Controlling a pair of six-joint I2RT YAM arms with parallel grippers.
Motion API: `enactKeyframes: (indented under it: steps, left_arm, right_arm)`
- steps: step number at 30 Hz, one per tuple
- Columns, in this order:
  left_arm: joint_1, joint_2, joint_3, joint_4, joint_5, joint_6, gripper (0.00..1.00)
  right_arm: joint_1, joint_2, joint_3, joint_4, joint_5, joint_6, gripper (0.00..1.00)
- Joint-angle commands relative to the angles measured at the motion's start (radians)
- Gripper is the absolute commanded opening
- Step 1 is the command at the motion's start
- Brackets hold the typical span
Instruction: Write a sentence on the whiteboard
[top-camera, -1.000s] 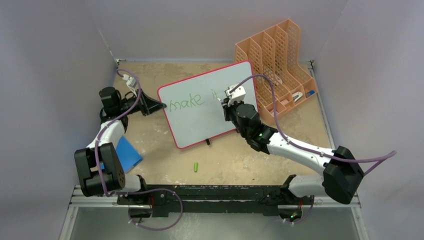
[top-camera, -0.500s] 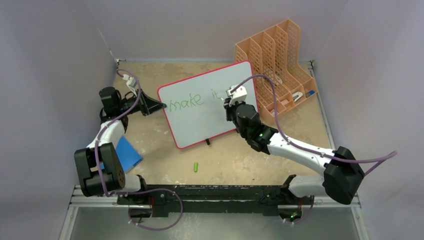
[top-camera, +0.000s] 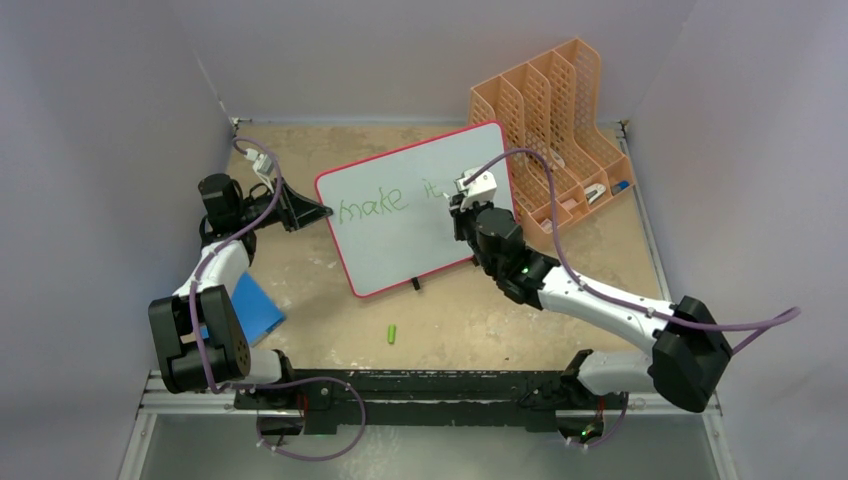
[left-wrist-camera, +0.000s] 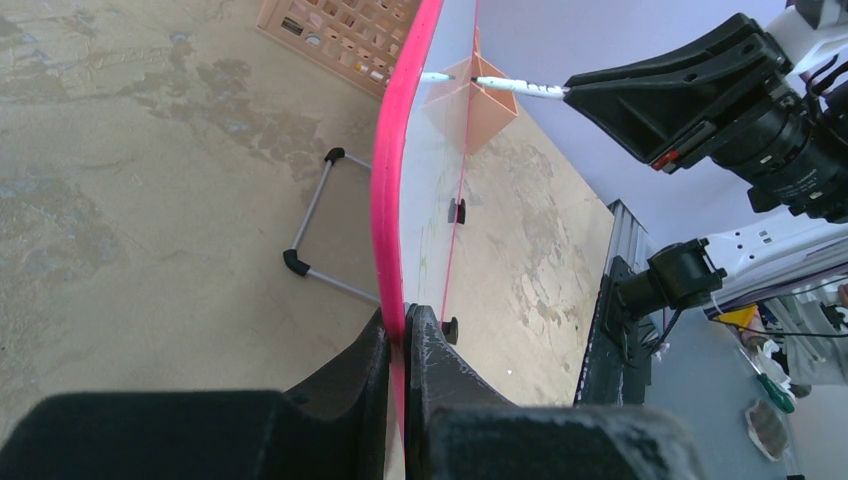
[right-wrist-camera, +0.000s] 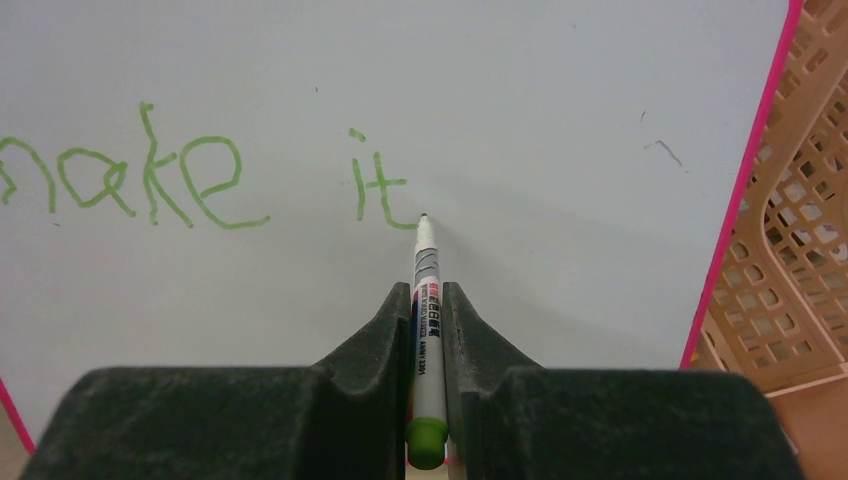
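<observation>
sandy-brown table top (top-camera: 480, 320) between pale walls carries the white pink-rimmed whiteboard (top-camera: 400, 250), propped tilted at its middle. just right of the board stands an orange perforated plastic file rack (top-camera: 545, 95), with small white and blue bits in its low front slots. a blue pad (top-camera: 258, 308) lies left of the board and a green cap (top-camera: 392, 333) in front of it. left gripper (left-wrist-camera: 405, 330) pinches the board's left rim. right gripper (right-wrist-camera: 427, 300) clamps a white marker (right-wrist-camera: 425, 270), its tip at the end of the green handwritten sentence (right-wrist-camera: 150, 180), "make it".

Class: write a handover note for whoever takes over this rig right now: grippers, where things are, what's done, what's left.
Left gripper: shut on the whiteboard rim, steadying it.
Right gripper: shut on the green marker, tip at the "t" of "it".
Done: the sentence so far reads "make it".
Left: probably more words; blank board remains below.
A small green piece, likely the cap, lies on the table.
</observation>
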Motion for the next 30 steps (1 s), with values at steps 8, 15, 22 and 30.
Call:
enactKeyframes:
  steps: [8,15,22,30]
  left_arm:
    - [-0.018,-0.020,0.012,0.008,0.014,0.036,0.00]
    - [-0.018,-0.022,0.007,0.019,0.014,0.025,0.00]
    - [-0.024,-0.023,0.004,0.024,0.007,0.022,0.00]
    - [-0.027,-0.024,0.003,0.028,0.003,0.020,0.00]
  right_arm:
    - [-0.002,-0.094,-0.003,0.078,-0.044,-0.043,0.00]
    - [0.046,-0.118,-0.010,0.052,-0.018,-0.043,0.00]
    - [0.125,-0.131,-0.025,0.039,0.025,-0.024,0.00]
    - [0.247,-0.130,-0.035,0.035,0.066,0.006,0.00]
